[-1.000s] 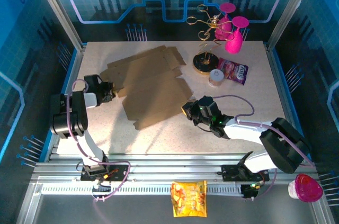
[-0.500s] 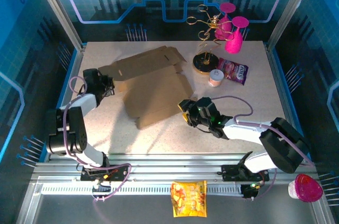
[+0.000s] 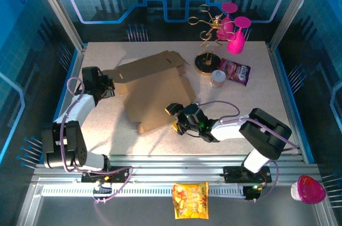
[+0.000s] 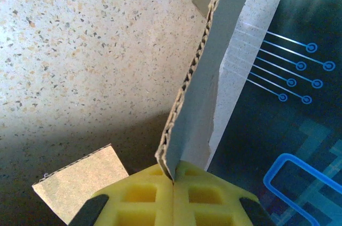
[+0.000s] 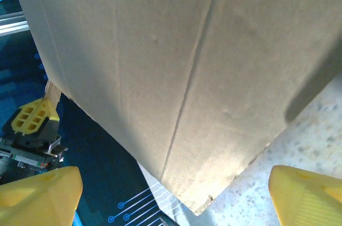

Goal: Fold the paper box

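Up close, I see the left gripper (image 4: pixel 173 183) pinching the paper box (image 4: pixel 206 87) edge, unclear from overhead; the right gripper (image 5: pixel 173 194) stands spread. One box, two grippers.

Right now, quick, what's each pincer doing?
Left pincer: closed, holding the paper box by its edge.
Right pincer: open, holding nothing.

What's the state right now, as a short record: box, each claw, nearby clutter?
paper box: flat brown cardboard sheet, mid-table, left flap raised
left claw: shut on the paper box's left flap edge
right claw: open, at the paper box's near right corner
clutter: glass rack and snack packet, beyond the box to the right
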### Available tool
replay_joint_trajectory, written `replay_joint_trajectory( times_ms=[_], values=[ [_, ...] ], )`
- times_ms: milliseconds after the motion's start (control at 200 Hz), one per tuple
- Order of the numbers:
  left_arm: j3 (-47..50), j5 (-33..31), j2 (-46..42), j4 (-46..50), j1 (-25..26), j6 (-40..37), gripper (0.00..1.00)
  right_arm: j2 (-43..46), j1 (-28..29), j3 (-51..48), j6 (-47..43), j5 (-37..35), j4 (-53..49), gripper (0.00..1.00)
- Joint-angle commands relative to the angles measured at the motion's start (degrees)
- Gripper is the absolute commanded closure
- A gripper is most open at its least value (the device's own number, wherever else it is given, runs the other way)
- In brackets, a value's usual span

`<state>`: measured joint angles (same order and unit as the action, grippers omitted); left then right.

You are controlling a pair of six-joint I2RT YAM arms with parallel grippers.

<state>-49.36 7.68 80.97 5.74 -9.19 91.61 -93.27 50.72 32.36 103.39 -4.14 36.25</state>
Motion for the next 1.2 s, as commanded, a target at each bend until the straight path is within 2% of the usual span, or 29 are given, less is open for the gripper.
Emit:
replay_joint_trajectory(
  times_ms=[0,155,435,640,730,816,921,1006,1056,1061,1126,1161,1196],
  values=[
    [-2.47,-0.37,-2.25,4.02,0.24,1.20,1.00,0.68,2.16,-0.23,2.46,-4.06,2.11,0.09],
    [-3.74,-0.90,-3.53,6.51,0.31,1.89,1.00,0.59,4.87,-0.52,3.98,-6.41,1.57,0.09],
    [-7.03,-0.48,-4.24,10.50,0.30,3.31,1.00,-5.20,6.47,0.16,4.36,-8.96,9.48,0.09],
    [-8.15,0.14,-4.68,12.26,0.29,3.69,1.00,-11.47,7.20,1.19,3.83,-11.44,18.66,0.12],
    [-8.80,0.40,-4.67,13.33,0.31,3.48,1.00,-15.41,7.11,1.99,2.88,-13.03,25.71,0.15],
    [-9.03,0.58,-4.90,13.89,0.22,3.11,1.00,-19.03,7.11,2.87,2.51,-14.15,31.24,0.27],
    [-9.45,0.95,-4.99,14.94,-0.04,2.24,1.00,-18.45,7.28,2.65,1.66,-15.94,32.57,0.50],
    [-9.69,1.35,-5.03,15.87,-0.49,1.56,1.00,-13.21,7.12,1.87,-0.30,-17.34,26.89,0.74],
    [-9.70,1.46,-5.18,16.21,-0.76,1.04,1.00,-10.03,6.78,1.83,-1.62,-17.48,23.30,0.83],
    [-9.70,1.46,-5.19,16.22,-0.80,0.95,1.00,-9.10,6.70,1.83,-1.97,-17.55,22.47,0.87],
    [-9.95,1.37,-5.55,17.13,-1.12,0.01,1.00,-4.71,6.13,2.30,-3.64,-17.64,17.25,1.00],
    [-10.11,1.36,-5.88,17.45,-1.26,-0.83,0.99,-2.41,5.85,2.89,-4.63,-17.49,14.27,1.00],
    [-10.35,1.37,-6.19,17.90,-1.44,-1.66,0.88,-0.15,5.47,3.79,-6.02,-17.11,11.44,1.00]
  ],
)
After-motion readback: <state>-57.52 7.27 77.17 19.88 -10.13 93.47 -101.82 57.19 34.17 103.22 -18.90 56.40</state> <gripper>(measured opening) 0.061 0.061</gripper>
